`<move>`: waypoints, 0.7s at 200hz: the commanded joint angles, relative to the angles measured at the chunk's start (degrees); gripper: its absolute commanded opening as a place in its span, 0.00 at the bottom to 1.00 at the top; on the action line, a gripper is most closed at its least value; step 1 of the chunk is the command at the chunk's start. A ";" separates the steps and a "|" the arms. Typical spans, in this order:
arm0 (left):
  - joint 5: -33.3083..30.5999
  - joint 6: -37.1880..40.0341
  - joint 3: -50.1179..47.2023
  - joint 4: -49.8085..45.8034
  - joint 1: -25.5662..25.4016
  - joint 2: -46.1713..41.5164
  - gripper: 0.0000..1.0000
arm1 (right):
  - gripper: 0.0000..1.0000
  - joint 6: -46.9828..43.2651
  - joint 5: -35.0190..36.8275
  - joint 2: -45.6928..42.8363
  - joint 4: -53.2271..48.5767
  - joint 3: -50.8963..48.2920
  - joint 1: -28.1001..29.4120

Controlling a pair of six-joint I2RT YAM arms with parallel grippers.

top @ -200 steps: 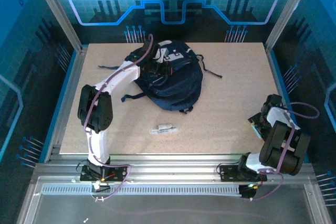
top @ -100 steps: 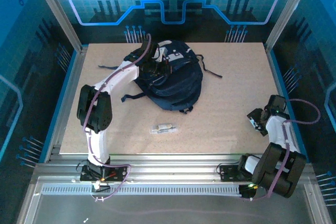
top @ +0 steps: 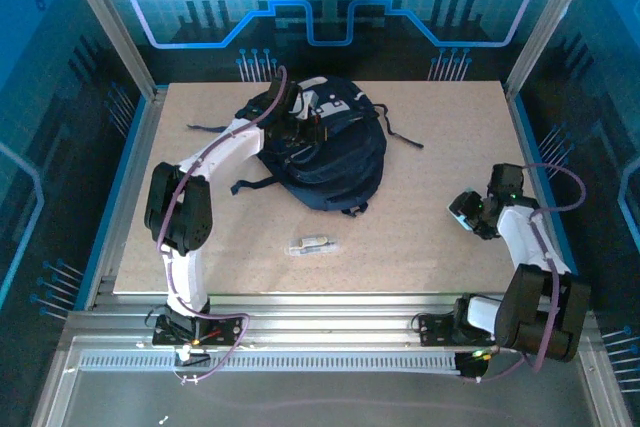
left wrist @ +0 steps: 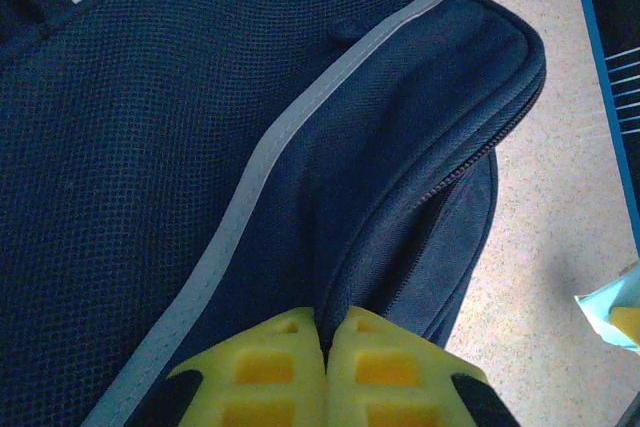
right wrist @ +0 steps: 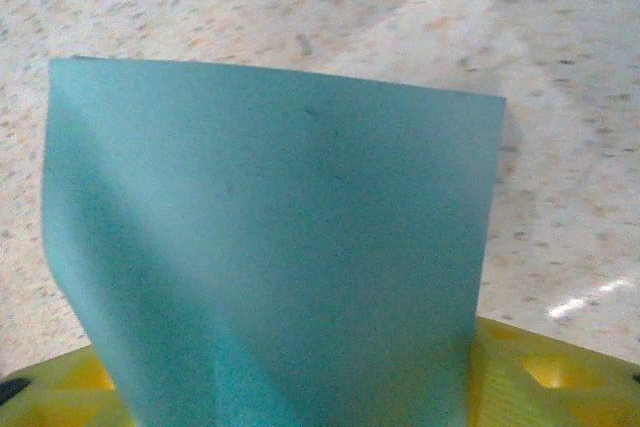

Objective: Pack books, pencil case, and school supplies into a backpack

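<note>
The navy backpack (top: 340,162) lies at the back middle of the table. My left gripper (top: 298,129) rests on its top, shut on a fold of fabric beside the zipper opening (left wrist: 440,197); in the left wrist view the yellow fingertips (left wrist: 285,342) pinch that fold next to the pale stripe (left wrist: 270,157). At the table's right side, my right gripper (top: 470,215) is shut on a thin flat book (right wrist: 270,227). The book looks teal here and rises from between the yellow fingers (right wrist: 545,372). The transparent pencil case (top: 313,244) lies alone near the front middle.
Dark straps trail off the backpack to the right (top: 400,137) and to the left (top: 205,127). Blue rails edge the table (top: 430,157) left and right, and metal posts stand at its back corners. Bare tabletop separates the pencil case from my right gripper.
My right arm has swung in from the table's right edge, up and to the left, carrying the book. The left arm and the backpack have stayed put.
</note>
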 commanded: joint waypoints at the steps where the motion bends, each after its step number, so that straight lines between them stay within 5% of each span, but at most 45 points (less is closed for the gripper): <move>1: 1.31 -3.07 -0.39 0.77 0.83 -3.29 0.00 | 0.55 -0.53 -1.71 0.61 -0.22 3.07 2.74; 71: 2.10 -2.77 3.67 -0.94 1.40 -1.99 0.00 | 0.57 2.56 -5.10 -1.32 -1.32 9.58 13.92; 140: 1.77 -2.20 3.96 -2.02 1.40 -2.10 0.00 | 0.59 6.48 -5.61 5.90 4.04 20.00 27.03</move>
